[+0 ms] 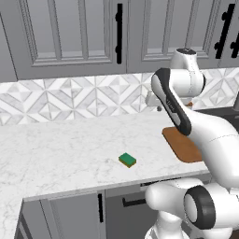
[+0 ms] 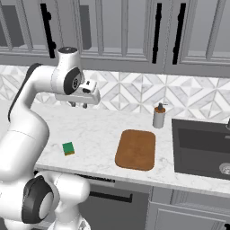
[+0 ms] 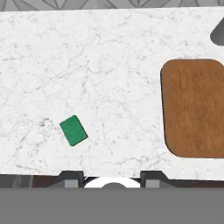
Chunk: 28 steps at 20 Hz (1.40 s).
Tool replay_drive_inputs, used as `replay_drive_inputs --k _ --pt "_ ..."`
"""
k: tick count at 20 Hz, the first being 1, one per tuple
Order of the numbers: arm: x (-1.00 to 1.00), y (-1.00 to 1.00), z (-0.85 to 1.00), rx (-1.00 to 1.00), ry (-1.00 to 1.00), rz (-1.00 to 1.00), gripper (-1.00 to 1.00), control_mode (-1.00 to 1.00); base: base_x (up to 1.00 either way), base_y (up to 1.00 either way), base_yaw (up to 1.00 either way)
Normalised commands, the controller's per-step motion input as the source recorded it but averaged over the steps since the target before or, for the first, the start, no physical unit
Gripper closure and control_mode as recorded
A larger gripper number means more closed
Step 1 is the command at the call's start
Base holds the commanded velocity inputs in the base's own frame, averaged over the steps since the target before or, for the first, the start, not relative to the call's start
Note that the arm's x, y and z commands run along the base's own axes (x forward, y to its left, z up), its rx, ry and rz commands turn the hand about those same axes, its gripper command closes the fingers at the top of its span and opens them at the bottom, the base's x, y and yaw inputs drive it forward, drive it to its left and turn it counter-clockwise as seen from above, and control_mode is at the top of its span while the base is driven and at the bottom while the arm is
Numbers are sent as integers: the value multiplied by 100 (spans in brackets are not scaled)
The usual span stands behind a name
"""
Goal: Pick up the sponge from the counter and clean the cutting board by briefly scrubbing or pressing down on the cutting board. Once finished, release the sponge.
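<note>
The sponge (image 1: 127, 159) (image 2: 68, 148) (image 3: 73, 130), a small green block with a yellow-orange lower layer, lies alone on the white marble counter (image 1: 56, 149) (image 2: 99, 130) (image 3: 109, 65) near its front edge. To its right lies the brown wooden cutting board (image 1: 184, 144) (image 2: 136, 149) (image 3: 194, 107), flat and bare. My gripper (image 2: 78, 104) (image 3: 113, 177) hangs open high above the counter, pointing down, between sponge and board and nearer the wall. Nothing is between its fingers.
A grey soap dispenser (image 2: 158, 117) stands behind the board by the backsplash. The dark sink (image 2: 202, 148) sits right of the board. Grey wall cabinets (image 2: 126, 31) hang above. The counter's front edge (image 1: 93, 189) runs just past the sponge.
</note>
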Motion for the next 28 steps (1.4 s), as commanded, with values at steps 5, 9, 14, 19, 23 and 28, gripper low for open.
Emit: replay_drive_inputs --k 5,9,14,19,23,28 --pt "0 3 -18 0 3 0 -100 -100 0 0 0" --pt "-13 11 -34 -2 13 0 -100 -100 0 0 0" --pt "-25 17 -32 -2 11 0 -100 -100 0 0 0" --pt "-10 37 -48 -6 5 1 -100 -100 0 0 0" --pt "-2 43 -56 0 1 7 -100 -100 0 0 0" --pt "1 22 -53 0 1 14 -100 -100 0 0 0"
